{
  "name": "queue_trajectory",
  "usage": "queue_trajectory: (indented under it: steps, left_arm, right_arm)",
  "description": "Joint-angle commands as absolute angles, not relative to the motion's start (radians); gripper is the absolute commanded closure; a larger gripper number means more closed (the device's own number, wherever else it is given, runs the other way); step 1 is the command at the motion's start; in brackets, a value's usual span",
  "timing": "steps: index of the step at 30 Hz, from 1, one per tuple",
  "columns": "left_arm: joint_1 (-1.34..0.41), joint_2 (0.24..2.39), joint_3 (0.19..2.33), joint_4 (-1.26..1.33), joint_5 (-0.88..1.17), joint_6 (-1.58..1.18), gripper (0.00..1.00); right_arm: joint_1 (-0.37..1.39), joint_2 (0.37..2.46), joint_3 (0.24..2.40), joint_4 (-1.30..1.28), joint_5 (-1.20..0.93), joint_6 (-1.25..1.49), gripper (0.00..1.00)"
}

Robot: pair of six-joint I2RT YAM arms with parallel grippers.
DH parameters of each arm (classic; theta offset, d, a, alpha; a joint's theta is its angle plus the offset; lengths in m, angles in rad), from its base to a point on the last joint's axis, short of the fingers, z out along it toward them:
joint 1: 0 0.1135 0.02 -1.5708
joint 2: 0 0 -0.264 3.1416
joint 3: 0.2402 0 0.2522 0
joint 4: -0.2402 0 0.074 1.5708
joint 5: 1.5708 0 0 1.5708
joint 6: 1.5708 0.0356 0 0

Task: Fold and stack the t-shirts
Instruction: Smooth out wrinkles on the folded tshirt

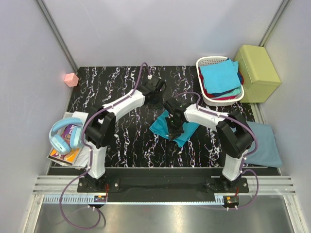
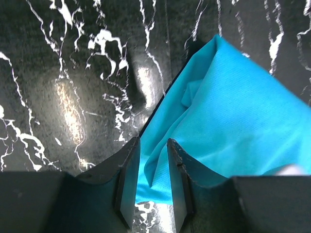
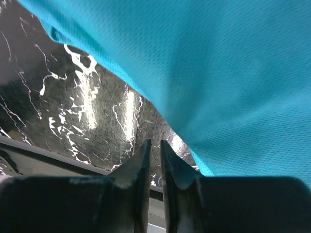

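Left claw (image 2: 152, 143) is partly open above an edge of the teal t-shirt (image 1: 186, 134): a fold of the cloth shows between its dark fingers. I think the shirt has yet to be pulled flat for folding. Right claw (image 3: 154, 143) is almost closed, with only a thin slit and no cloth visible inside it; it sits just beside the shirt's near edge. The shirt lies in the middle of the black marbled table (image 1: 126, 143), soft, finely knitted and wrinkled. The other shirts (image 1: 221, 77) are piled in the white slatted basket (image 1: 204, 62).
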State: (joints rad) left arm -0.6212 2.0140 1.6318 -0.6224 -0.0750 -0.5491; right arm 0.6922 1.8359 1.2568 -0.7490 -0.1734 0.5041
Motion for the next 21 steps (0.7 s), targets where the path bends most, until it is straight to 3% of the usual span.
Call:
queue_trajectory:
  steps: [1, 6, 13, 21]
  left_arm:
    - [-0.614, 2.019, 1.703, -0.627, -0.043, -0.535, 0.66]
    - [-0.611, 2.008, 1.723, -0.627, -0.034, -0.534, 0.66]
    - [-0.612, 2.045, 1.749, -0.632, 0.038, -0.540, 0.67]
    - [-0.612, 1.965, 1.577, -0.600, 0.035, -0.543, 0.66]
  right_arm:
    - [0.707, 1.790, 1.241, -0.744, -0.172, 0.512, 0.82]
    - [0.707, 1.642, 1.267, -0.739, -0.026, 0.538, 0.81]
    - [0.706, 1.617, 1.399, -0.807, 0.043, 0.543, 0.77]
    - [0.703, 1.600, 1.439, -0.857, 0.146, 0.511, 0.70]
